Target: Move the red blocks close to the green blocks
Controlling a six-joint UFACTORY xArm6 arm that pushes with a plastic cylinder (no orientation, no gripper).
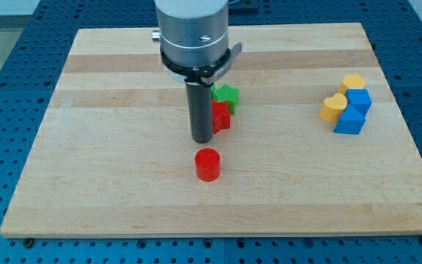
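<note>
Red cyl [208,164] just below my tip [201,139]; red block [221,116] touching green star [226,94].

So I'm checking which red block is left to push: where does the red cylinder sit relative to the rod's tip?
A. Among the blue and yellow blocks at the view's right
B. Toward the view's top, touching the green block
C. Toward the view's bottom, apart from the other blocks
C: the red cylinder stands alone below my tip, while the other red block sits against the green block.
</note>
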